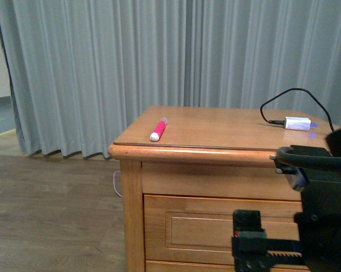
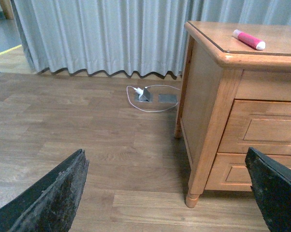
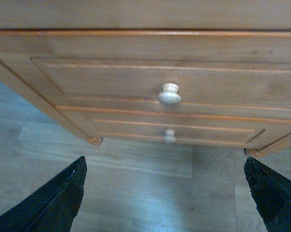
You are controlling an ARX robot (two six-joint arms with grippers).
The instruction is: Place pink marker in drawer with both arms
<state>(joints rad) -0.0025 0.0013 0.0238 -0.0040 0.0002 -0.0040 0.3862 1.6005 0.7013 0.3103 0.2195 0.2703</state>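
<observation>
The pink marker point(image 1: 158, 130) lies on the cabinet top near its front left corner, white cap toward the edge; the left wrist view shows the marker point(image 2: 249, 39) too. The top drawer point(image 1: 216, 226) is shut, and its front point(image 3: 111, 82) carries a round knob point(image 3: 169, 94). My right gripper point(image 3: 165, 158) is open in front of that drawer, low and short of the knob, holding nothing. Off to the cabinet's left, above the floor, my left gripper point(image 2: 165, 150) hangs open and empty. The right arm point(image 1: 323, 215) fills the lower right of the front view.
A white charger block point(image 1: 298, 123) with a black cable point(image 1: 295, 93) sits at the back right of the top. A lower drawer point(image 3: 136, 126) with its own knob point(image 3: 169, 137) lies beneath. A floor socket with a white plug point(image 2: 145, 94) sits by the grey curtain point(image 1: 102, 68).
</observation>
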